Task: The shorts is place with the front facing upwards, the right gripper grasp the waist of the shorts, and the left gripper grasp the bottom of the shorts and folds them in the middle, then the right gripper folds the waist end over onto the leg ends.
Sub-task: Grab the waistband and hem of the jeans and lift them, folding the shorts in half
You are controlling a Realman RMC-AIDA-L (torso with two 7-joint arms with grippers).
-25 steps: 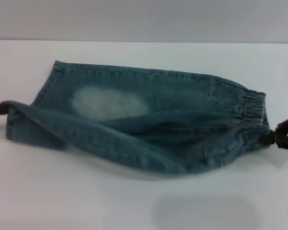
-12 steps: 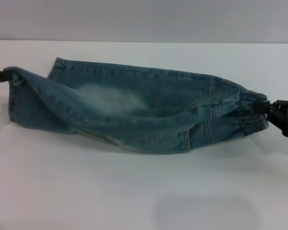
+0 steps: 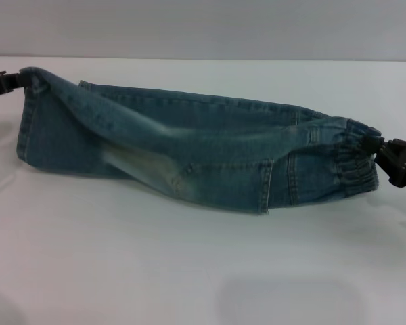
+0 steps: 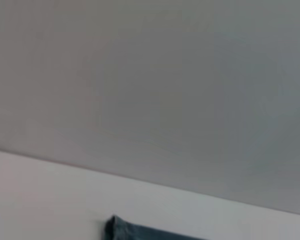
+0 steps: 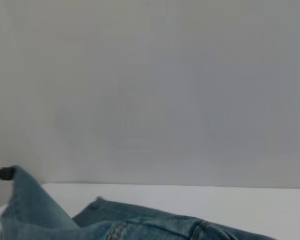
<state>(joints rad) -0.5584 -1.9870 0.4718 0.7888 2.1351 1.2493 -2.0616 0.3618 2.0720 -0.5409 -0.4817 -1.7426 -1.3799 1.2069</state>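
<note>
Blue faded denim shorts (image 3: 189, 152) hung stretched above the white counter (image 3: 189, 271). Black left gripper (image 3: 17, 81) was clamped on a leg hem (image 3: 37, 78); black right gripper (image 3: 382, 150) was clamped on the gathered waistband (image 3: 355, 159).

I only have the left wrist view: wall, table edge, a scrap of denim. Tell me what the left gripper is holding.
Observer: The left gripper is shut on the bottom of the shorts, with a hem corner raised off the table.
Operator: Report the other end.
Observer: The right gripper is shut on the waist of the shorts, at the head view's right edge.
Operator: Give me the fold state.
Observer: One edge of the shorts stretches lifted between the grippers, and the far leg lies flat behind it. There is no waist-to-hem fold yet.
</note>
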